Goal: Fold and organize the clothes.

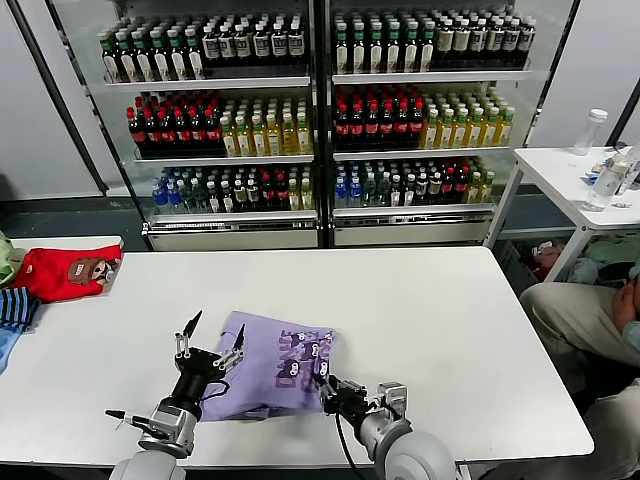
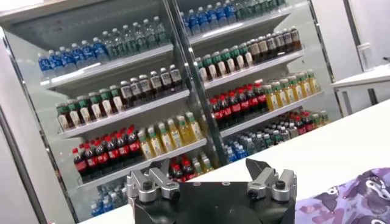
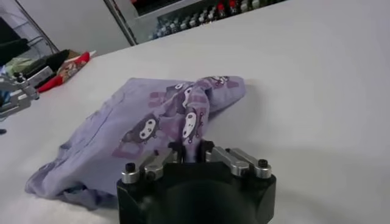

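Note:
The lavender T-shirt (image 1: 270, 370) lies crumpled on the white table (image 1: 420, 310) near its front edge, dark purple print facing up on its right side. My right gripper (image 1: 322, 388) is shut on the shirt's right edge; in the right wrist view the cloth (image 3: 152, 128) is pinched between the gripper's (image 3: 191, 148) fingers. My left gripper (image 1: 212, 338) is open, fingertips raised above the shirt's left part, holding nothing. In the left wrist view the left gripper (image 2: 210, 173) is open and empty, with a corner of the shirt (image 2: 353, 201) beside it.
A red garment (image 1: 68, 272) and a striped blue one (image 1: 15, 310) lie at the table's left end. Drink coolers (image 1: 320, 120) stand behind the table. A second white table (image 1: 585, 185) with bottles and a seated person (image 1: 590, 320) are at the right.

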You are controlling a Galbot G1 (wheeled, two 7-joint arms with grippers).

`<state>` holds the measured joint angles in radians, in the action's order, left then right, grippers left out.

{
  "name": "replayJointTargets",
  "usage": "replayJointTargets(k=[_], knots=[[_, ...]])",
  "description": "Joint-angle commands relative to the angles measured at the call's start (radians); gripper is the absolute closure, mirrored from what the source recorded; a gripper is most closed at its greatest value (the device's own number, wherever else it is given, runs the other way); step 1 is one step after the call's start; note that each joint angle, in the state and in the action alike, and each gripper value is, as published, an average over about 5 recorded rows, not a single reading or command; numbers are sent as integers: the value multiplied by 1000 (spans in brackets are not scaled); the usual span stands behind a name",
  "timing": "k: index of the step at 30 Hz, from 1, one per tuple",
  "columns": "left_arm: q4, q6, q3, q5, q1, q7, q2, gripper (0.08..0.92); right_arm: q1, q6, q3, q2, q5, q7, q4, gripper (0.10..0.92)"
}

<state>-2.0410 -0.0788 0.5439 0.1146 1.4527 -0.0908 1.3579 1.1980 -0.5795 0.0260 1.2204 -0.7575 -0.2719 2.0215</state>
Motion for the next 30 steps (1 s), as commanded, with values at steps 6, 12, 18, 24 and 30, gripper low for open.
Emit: replayJointTargets(k=[6, 12, 18, 24, 30], knots=[[28, 26, 3, 9, -13, -1, -14, 177, 42, -3, 217, -150, -6, 14, 96, 896], [58, 56, -5, 11, -24, -3, -18, 177, 128, -5, 347, -212, 18, 13, 107, 897], [83, 83, -24, 22, -26, -4, -14, 177, 158, -6, 326, -192, 59, 28, 33, 897], [91, 102, -25, 24, -21, -7, -22, 177, 255, -5, 373, -198, 61, 42, 115, 845], [93, 109, -24, 23, -22, -6, -33, 177, 317, -2, 502, -194, 67, 48, 208, 686]])
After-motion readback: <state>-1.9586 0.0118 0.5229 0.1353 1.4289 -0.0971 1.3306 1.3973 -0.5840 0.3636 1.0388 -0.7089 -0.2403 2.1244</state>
